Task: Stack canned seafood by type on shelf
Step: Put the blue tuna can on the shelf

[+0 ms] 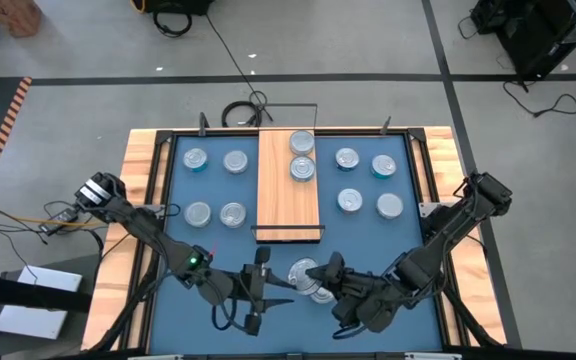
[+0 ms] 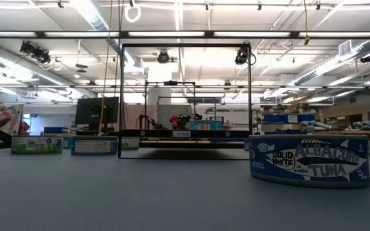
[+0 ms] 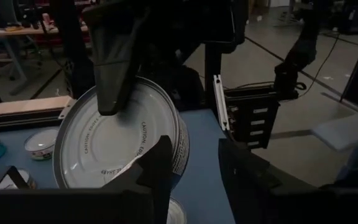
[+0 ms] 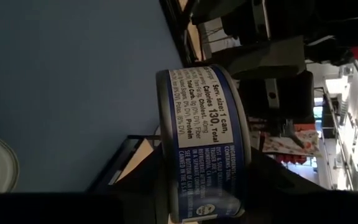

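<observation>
Right gripper [image 1: 320, 276] clamps blue-sided tin [image 4: 207, 143], lifted and tipped on edge, lid facing left gripper [image 1: 268, 282], just short of shelf [image 1: 288, 205] near end. Left fingers [image 3: 157, 165] spread, one each side of tin rim; right arm nearer. Second tin [image 1: 302, 268] lies on table beneath held one. Two tins [image 1: 302, 155] already on shelf far end; eight more flank shelf, four per side. Shelf near-end frame stands between held tin and board.

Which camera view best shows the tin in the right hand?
The right wrist view: the held tin stands mid-frame, label readable. The high view shows only its silver top; the left wrist view shows its top. The low view misses it.
</observation>
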Motion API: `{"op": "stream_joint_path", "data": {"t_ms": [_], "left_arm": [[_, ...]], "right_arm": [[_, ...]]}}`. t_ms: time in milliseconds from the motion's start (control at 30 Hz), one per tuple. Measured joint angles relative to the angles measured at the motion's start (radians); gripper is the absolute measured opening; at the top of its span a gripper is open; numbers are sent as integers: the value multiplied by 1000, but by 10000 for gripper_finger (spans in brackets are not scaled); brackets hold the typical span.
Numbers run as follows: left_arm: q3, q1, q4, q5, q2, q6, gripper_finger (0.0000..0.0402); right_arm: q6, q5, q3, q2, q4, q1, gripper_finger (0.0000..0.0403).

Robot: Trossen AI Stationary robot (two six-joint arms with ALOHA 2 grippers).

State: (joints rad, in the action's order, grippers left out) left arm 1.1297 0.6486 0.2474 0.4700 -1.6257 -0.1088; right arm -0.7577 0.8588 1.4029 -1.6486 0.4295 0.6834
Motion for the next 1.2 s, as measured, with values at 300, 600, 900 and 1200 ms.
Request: {"op": "stream_joint_path", "data": {"t_ms": [300, 600, 900, 1200], "left_arm": [[15, -13, -86, 62, -2, 71, 131], [50, -18, -125, 110, -6, 204, 131], [51, -59, -127, 116, -6, 249, 132], [94, -62, -112, 123, -7, 342, 132]], "right_arm": [[111, -33, 0, -34, 21, -2, 141], [146, -68, 3, -32, 23, -2, 141], [193, -115, 3, -32, 37, -3, 141], [227, -140, 4, -32, 57, -3, 141]]}}
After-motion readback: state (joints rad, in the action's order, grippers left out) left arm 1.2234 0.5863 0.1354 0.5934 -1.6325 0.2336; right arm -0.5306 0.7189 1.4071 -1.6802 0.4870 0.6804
